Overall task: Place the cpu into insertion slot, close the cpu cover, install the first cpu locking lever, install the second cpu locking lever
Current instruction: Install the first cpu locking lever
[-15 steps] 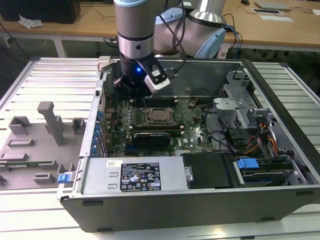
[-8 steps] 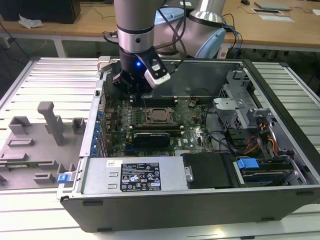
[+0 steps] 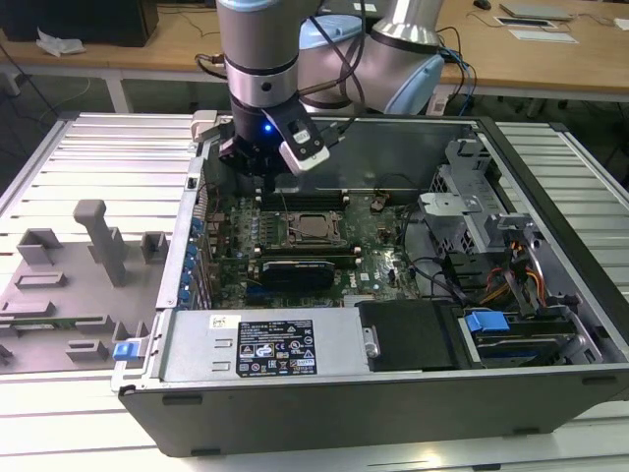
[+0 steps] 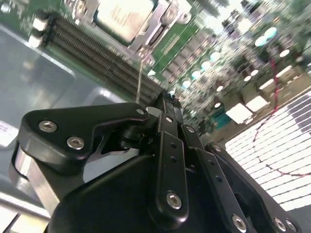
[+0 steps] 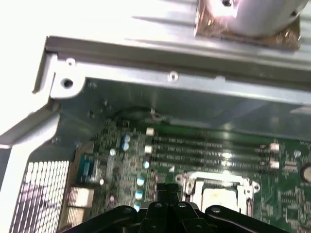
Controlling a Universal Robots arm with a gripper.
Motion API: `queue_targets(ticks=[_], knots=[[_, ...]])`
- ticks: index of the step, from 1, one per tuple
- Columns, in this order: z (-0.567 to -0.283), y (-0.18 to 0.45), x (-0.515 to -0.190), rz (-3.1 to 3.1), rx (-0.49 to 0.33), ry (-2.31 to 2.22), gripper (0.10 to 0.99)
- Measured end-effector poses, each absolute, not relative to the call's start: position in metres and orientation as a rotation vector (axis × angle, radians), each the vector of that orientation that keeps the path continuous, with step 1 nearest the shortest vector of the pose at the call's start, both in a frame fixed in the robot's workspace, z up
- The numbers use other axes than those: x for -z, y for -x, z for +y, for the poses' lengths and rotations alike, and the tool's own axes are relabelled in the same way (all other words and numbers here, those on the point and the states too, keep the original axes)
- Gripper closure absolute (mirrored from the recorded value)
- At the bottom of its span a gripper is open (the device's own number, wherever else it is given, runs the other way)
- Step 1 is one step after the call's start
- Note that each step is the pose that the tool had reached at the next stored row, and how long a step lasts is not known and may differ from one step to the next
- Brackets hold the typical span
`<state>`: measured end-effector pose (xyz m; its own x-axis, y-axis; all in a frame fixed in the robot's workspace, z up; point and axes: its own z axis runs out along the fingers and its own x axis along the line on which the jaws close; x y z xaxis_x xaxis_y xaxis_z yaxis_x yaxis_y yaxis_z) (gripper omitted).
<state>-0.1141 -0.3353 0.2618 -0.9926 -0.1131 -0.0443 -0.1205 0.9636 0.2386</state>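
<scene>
Closed claw low over the board, cpu seated in its socket.

In the exterior view my claw [image 3: 267,177] hangs at about 10 o'clock from the cpu [image 3: 314,228]. The cpu lies in the insertion slot [image 3: 292,234], and the cpu cover [image 4: 166,22] appears down around it. The claw's tips are pressed together, gripping nothing I can see. 1 thin metal rod [image 4: 139,73], likely a locking lever, stands close by. A skewed push could slip off it and rake the memory slots [image 4: 97,53].

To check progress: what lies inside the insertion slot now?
The cpu sits there, its silver top showing through the window of the cover. The cover's frame lies over its edges; whatever is beneath the cpu is hidden.
</scene>
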Motion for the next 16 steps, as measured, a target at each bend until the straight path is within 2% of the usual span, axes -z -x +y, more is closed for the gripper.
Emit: queue_targets(ticks=[2,6,16], knots=[[-0.335,0.114,-0.262,3.077,-0.411,0.183,0.98],[-0.335,0.114,-0.261,3.074,-0.428,0.182,0.98],[-0.331,0.093,-0.256,3.074,-0.429,0.182,0.98]])
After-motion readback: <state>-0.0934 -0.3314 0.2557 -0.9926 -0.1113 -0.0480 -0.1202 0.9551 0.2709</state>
